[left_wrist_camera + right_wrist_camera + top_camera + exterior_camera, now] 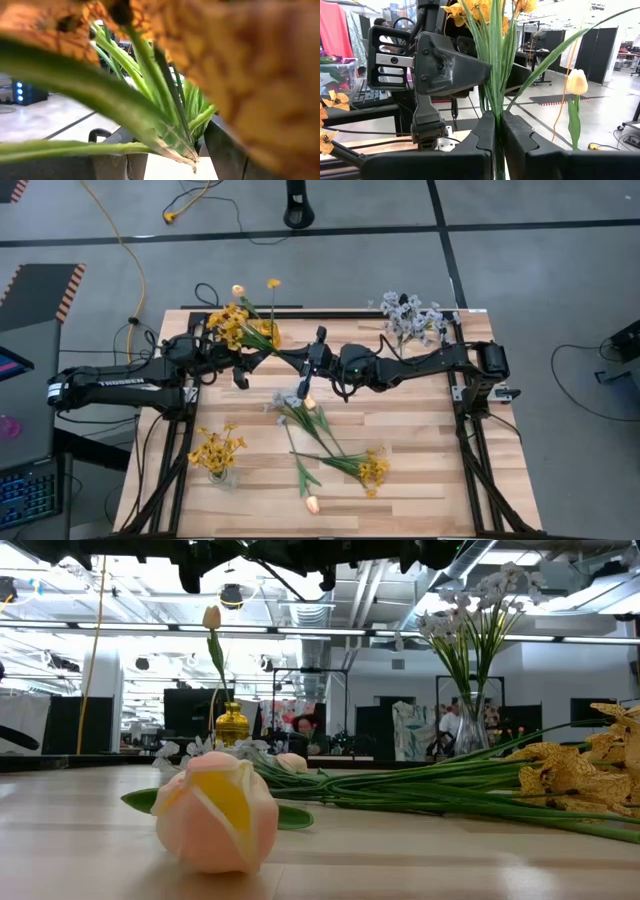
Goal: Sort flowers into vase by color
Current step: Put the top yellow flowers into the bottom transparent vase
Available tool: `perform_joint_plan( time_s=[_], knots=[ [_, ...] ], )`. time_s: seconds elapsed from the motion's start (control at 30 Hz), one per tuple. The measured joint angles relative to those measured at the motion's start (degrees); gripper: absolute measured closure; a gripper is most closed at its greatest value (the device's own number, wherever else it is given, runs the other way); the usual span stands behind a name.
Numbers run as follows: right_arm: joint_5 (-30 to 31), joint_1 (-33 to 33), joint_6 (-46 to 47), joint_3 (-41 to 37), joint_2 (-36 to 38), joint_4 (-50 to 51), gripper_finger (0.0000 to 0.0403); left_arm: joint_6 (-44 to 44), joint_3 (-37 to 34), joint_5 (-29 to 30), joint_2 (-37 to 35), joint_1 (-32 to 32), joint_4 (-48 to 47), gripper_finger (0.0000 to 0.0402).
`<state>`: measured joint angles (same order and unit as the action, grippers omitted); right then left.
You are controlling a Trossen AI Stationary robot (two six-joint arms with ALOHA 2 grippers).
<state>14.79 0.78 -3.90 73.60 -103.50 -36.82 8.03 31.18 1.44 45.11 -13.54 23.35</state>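
Note:
My right gripper [498, 145] is shut on a bunch of yellow flowers [235, 325] and holds it in the air over the table's far left part. My left gripper [240, 375] is open just beside it. The bunch's stems [170, 100] show close up between its two fingers, and I cannot tell if they touch. A yellow vase [232, 725] holds a peach tulip [577, 81]. A glass vase [470, 730] holds blue-white sprays [410, 315]. More yellow flowers [215, 452] stand in a vase at the near left. My right gripper pinches the yellow bunch's green stems [496, 107] near their lower ends between its two fingers [480, 137]. The fingers come level from the table's right and lie across the stems. The bunch is lifted clear, with its blossoms [470, 10] beyond the fingers.
Several flowers lie in the table's middle: a blue-white spray [288, 402], a peach bud [310, 402], a yellow sprig [370, 470] and another peach bud [312, 503], which is large in the low view [220, 810]. The room shows beyond the far edge.

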Motion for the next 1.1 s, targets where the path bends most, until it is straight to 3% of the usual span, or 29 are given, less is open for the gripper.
perform_joint_plan(
  time_s=[0.57, 0.8, 1.1],
  knots=[
    [0.07, 0.09, 0.78, -0.02, 0.0, 0.07, 0.0348, -0.88, 0.0, 0.25, 0.02, 0.02, 0.2, 0.0392],
    [0.07, 0.15, 0.87, -0.02, 0.0, 0.17, 0.031, -1.51, 0.0, -0.2, 0.02, 0.02, 0.05, 0.0393],
    [0.07, 0.13, 0.9, -0.02, 0.07, 1.27, 0.0206, -2.82, 0.0, -0.07, -5.01, 0.0, -5.71, 0.0395]
  ],
)
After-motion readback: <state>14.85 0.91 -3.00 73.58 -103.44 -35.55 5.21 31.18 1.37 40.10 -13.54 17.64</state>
